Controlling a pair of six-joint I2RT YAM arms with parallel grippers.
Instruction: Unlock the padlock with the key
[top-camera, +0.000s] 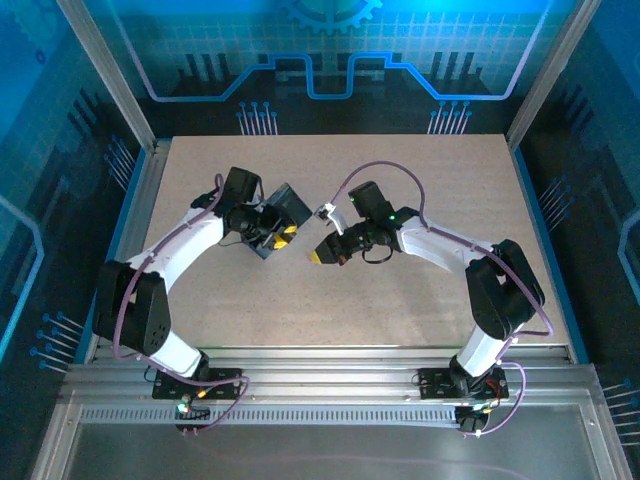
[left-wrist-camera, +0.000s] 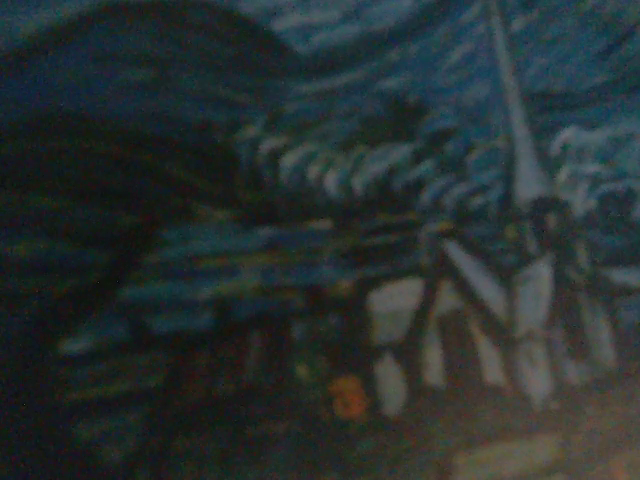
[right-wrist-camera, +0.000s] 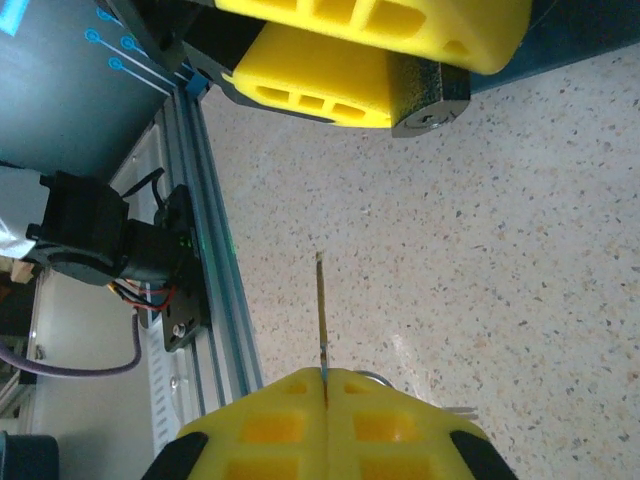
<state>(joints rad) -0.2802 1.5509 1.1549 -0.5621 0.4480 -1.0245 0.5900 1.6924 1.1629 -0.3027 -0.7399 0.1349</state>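
Over the table (right-wrist-camera: 520, 250), the right gripper (right-wrist-camera: 325, 385) is pinching the key (right-wrist-camera: 320, 300) between closed fingers, blade pointing outward. The left gripper (right-wrist-camera: 395, 55) is apparently clamping the padlock (right-wrist-camera: 428, 97) nearby. Insertion is pending, calling for aligning blade with keyhole.

Yellow fingers (right-wrist-camera: 260, 430), beige table (right-wrist-camera: 500, 260) speckled dark, purple cable (right-wrist-camera: 80, 370), dark box (left-wrist-camera: 330, 170) streaked blue.
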